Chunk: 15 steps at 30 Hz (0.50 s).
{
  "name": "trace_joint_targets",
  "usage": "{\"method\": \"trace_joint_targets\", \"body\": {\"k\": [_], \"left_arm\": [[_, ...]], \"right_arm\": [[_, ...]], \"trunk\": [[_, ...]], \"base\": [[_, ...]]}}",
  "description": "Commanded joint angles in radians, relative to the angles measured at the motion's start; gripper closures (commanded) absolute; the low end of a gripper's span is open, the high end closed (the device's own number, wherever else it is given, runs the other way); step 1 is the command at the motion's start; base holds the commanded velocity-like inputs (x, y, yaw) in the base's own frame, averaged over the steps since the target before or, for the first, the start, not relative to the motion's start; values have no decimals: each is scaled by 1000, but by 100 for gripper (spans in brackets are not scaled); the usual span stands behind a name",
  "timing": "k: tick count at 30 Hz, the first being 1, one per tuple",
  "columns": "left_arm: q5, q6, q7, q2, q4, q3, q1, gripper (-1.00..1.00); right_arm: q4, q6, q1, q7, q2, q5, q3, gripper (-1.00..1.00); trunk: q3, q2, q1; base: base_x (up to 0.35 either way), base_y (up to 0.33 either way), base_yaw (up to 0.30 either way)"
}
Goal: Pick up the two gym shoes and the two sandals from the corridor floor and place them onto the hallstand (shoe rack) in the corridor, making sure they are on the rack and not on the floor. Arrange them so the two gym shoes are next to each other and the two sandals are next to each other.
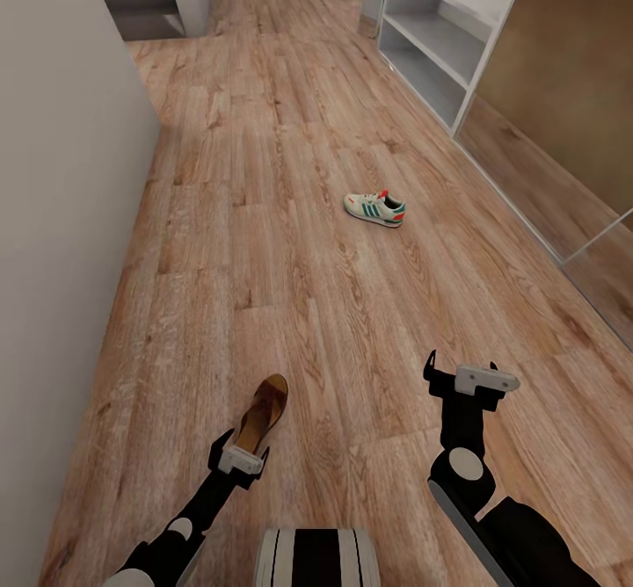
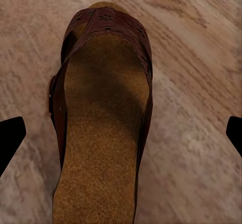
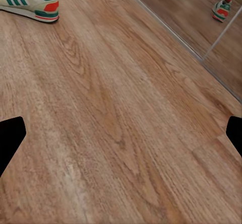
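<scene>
A brown sandal (image 1: 261, 413) and a green-striped gym shoe (image 1: 374, 208) lie well apart on the corridor floor (image 1: 290, 288).

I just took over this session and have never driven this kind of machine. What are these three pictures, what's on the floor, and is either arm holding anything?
You are looking through a wheeled robot with two arms, each ending in a two-fingered pincer. The large picture comes from its head camera, looking down a corridor over both arms. The other two come from cameras near each pincer, looking out along its fingers; the black shapes at their side edges are the fingertips.

On the wood floor lie one brown sandal close in front and one white gym shoe with green stripes farther ahead. The pale grey rack stands along the right wall.

The left pincer hovers over the sandal, fingers spread to either side, not gripping it. The right pincer is open over bare floor, with the gym shoe ahead. Nothing is held.
</scene>
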Motion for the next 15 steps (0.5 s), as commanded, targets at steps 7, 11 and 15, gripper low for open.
{"method": "trace_joint_targets", "body": {"k": [7,11,15], "left_arm": [[-3,-3,-8,-2,-1,8,0,-100],[-3,-3,-8,-2,-1,7,0,-100],[-3,-3,-8,-3,-1,7,0,-100]], "right_arm": [[-2,10,-1,-6,-1,-2,3,-100],[-2,10,-1,-4,-1,-2,4,-100],[-2,10,-1,-3,-2,-2,4,-100]], "trunk": [[-1,0,0],[-1,0,0],[-1,0,0]], "base": [[0,0,0],[0,0,0],[0,0,0]]}}
